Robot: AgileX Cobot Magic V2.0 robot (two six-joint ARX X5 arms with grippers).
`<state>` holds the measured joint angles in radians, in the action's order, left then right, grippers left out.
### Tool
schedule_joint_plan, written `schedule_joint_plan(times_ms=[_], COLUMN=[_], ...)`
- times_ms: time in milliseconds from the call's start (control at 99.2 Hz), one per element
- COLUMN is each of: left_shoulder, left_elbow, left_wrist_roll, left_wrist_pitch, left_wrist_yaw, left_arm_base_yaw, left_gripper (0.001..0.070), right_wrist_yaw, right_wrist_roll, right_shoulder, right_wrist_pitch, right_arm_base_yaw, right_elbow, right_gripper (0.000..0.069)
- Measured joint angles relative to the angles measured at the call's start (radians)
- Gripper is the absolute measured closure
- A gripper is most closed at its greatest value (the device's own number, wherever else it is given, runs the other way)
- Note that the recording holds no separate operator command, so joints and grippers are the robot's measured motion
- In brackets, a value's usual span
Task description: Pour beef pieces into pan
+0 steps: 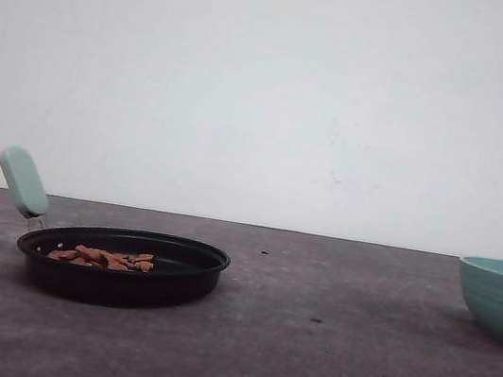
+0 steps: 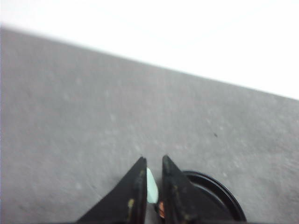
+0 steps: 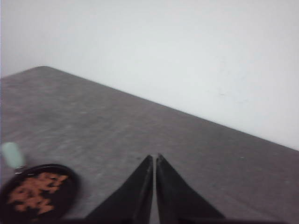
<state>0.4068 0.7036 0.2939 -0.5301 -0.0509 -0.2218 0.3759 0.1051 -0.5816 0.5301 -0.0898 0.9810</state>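
Note:
The black pan (image 1: 126, 285) sits on the table at the left, its mint-green handle (image 1: 23, 181) sticking up at its left. The beef pieces (image 1: 106, 258) lie in a small heap inside it. In the left wrist view my left gripper (image 2: 153, 159) is slightly open and holds nothing. The handle (image 2: 151, 186) and a bit of beef (image 2: 161, 209) show through the gap, and the pan's rim (image 2: 224, 193) lies beyond one finger. My right gripper (image 3: 154, 156) is shut and empty above bare table. The pan (image 3: 70, 179) with its beef pieces (image 3: 35, 191) lies off to one side of it.
A teal bowl (image 1: 502, 300) stands at the right edge of the table; what is inside it is hidden. The dark grey tabletop (image 1: 321, 353) stretches between pan and bowl, with a white wall behind.

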Motion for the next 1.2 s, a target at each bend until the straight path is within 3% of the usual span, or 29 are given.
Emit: schedule_joint_plan(times_ms=[192,1099,1200], left_shoulder=[-0.083,-0.119,-0.119], left_elbow=[0.0,0.0,0.0], left_wrist_roll=[-0.025,-0.032,-0.032], left_wrist_pitch=[-0.066,-0.087,-0.087], left_wrist_yaw=[-0.005,-0.007,-0.007], left_arm_base_yaw=[0.0,0.001,0.001], left_gripper=[0.0687,0.0685,0.0685], right_wrist_yaw=[-0.041,-0.039,-0.149], right_wrist_roll=[0.004,0.004,0.011], right_shoulder=[0.072,0.071,0.089], right_wrist_pitch=[-0.06,-0.069,-0.017], right_arm_base_yaw=[0.0,0.0,-0.001], right_elbow=[-0.166,-0.167,-0.167], right_gripper=[0.0684,0.0684,0.0684])
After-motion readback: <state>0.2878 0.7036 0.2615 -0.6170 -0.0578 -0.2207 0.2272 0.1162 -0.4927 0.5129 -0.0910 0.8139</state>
